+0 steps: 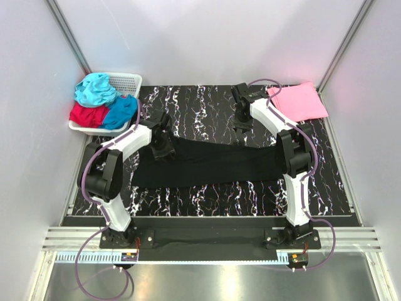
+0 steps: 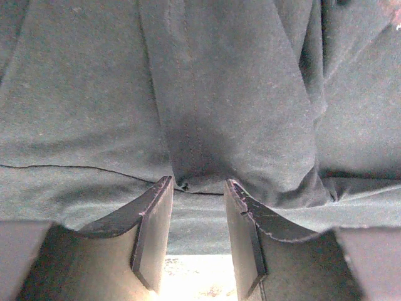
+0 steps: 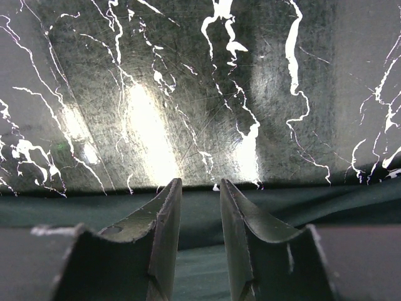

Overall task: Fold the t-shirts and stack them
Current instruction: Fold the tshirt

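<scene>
A large black t-shirt [image 1: 207, 164] lies spread in a wide band across the middle of the table. My left gripper [image 1: 161, 149] is low over its far left corner. In the left wrist view its jaws [image 2: 197, 182] stand apart, with a raised fold of the black cloth [image 2: 225, 94] at the fingertips and nothing pinched between the pads. My right gripper [image 1: 241, 124] hovers at the shirt's far edge, toward the right. It is open [image 3: 200, 183], with the dark cloth [image 3: 94, 207] below and bare table beyond. A folded pink t-shirt [image 1: 299, 100] lies at the back right.
A white lattice basket [image 1: 128, 78] at the back left holds teal [image 1: 95, 89], red [image 1: 86, 115] and blue [image 1: 122, 111] t-shirts in a heap. The black marbled tabletop [image 1: 200, 103] runs between the basket and the pink shirt. Pale walls enclose the table on three sides.
</scene>
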`<state>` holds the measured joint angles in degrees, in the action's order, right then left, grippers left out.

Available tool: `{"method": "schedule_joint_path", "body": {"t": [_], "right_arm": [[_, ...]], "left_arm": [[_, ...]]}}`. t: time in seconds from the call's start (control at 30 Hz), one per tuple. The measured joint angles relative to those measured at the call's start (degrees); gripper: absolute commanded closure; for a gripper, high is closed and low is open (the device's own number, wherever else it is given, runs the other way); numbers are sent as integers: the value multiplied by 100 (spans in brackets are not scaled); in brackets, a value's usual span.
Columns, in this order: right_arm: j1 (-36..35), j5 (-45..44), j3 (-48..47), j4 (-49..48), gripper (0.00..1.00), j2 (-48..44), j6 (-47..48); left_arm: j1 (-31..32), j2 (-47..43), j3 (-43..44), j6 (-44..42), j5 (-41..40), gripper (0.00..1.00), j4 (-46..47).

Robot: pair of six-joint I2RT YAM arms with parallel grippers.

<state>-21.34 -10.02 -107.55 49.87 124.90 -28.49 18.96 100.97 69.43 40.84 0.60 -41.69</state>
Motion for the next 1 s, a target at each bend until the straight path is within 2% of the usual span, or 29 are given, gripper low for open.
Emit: {"method": "schedule_joint_path", "body": {"t": [0.03,0.07,0.2,0.6,0.83,1.0], "right_arm": [[0,15,0,0,62,0,0],[0,24,0,2,62,-2,0],[2,24,0,2,63,0,0],[11,24,66,13,64,0,0],[17,22,79,24,64,-2,0],[52,2,114,44,65,-2,0]], "left_arm": [[0,0,0,4,-26,60,4],[0,2,0,15,-46,73,2],[0,28,26,55,-81,100,17],[66,299,393,-15,-125,100,66],[136,-48,955,-90,-264,100,-55],[142,24,1504,-269,-343,100,-44]]}}
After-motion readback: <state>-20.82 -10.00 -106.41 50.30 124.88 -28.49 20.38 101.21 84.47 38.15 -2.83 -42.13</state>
